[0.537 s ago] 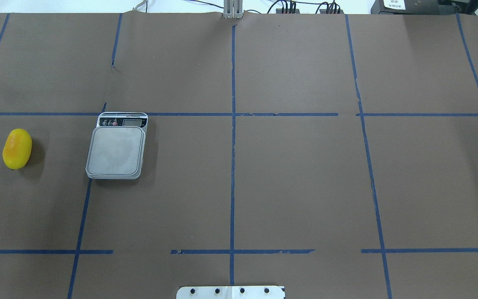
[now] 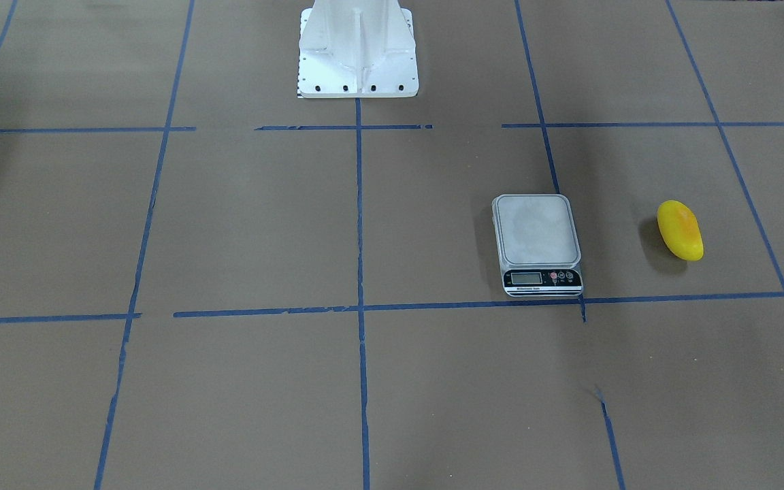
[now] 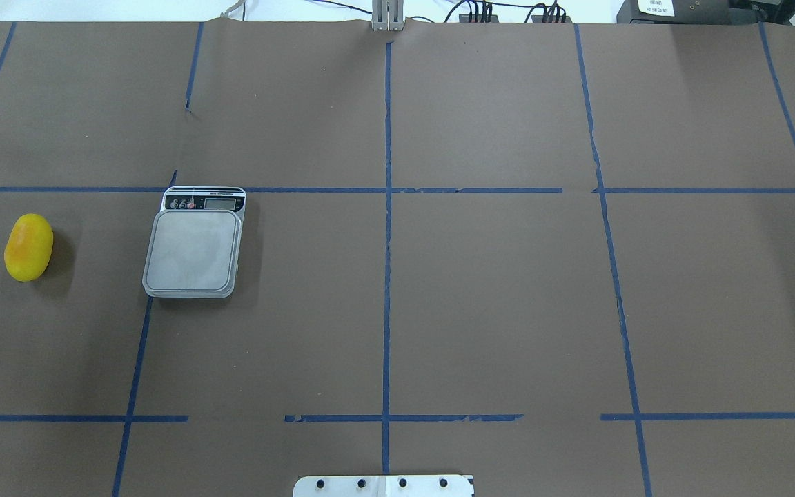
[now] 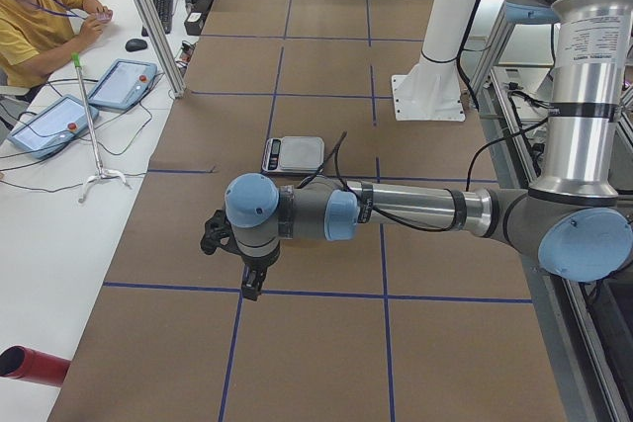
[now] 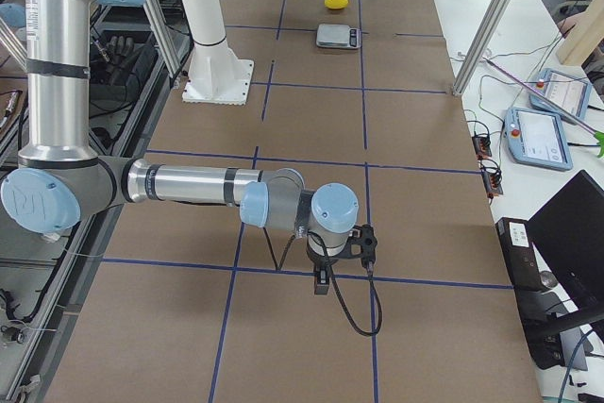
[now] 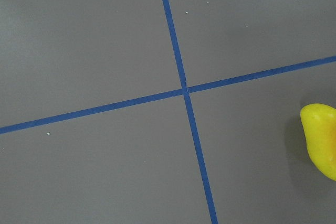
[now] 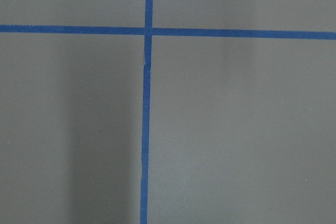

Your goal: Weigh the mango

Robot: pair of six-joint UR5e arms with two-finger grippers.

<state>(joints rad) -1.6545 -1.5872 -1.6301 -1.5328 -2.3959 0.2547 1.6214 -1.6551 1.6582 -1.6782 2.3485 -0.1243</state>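
Zero change on the table over the last half second: mango [image 3: 28, 247] lies well apart from the scale [image 3: 192, 250], toward the robot's left. Left gripper [image 4: 253, 284] hangs near the mango, right gripper [image 5: 321, 282] far off. Can't tell whether either is apart or together. Pickup not started.

I see the mango [image 3: 28, 247] lying on its side on the brown table cover [image 3: 508, 310]. It is a small, glossy yellow oval with an orange blush across its upper face. Its long axis points roughly away from the robot. It sits well apart from the scale [image 3: 194, 250], out to the robot's left of it. The scale lies flat with its grey platform nearer the robot and its display strip on the far edge. From here the display looks blank, though I can't be sure.
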